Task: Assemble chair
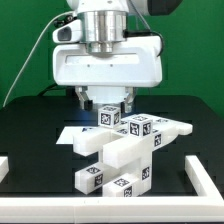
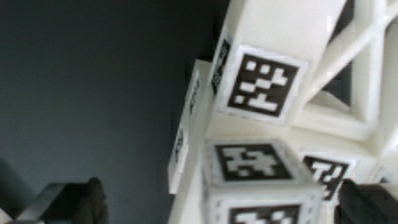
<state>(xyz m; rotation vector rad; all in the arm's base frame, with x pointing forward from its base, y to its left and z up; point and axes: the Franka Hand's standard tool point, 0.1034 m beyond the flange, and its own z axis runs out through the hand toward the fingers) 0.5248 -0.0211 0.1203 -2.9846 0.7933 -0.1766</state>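
Gripper (image 1: pixel 104 103): black fingers spread wide, holding nothing | white plastic blocky tagged chair (image 1: pixel 118 150): frame centre, on black table (image 1: pixel 30 130), directly beneath gripper

obstacle: chair (image 1: pixel 118 150) mid-table | free: black table (image 1: pixel 30 125) around it

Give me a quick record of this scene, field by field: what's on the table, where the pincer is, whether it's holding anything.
surface: black table
object: white chair parts stacked together, bearing black-and-white tags
border: white frame near the table edges
pincer: directly above the chair's top, open
fingers: dark, one on each side of the top tagged block
held: nothing visibly clamped
wrist view: tagged chair faces fill the right half of the picture, blurred; whether the fingers touch cannot be told
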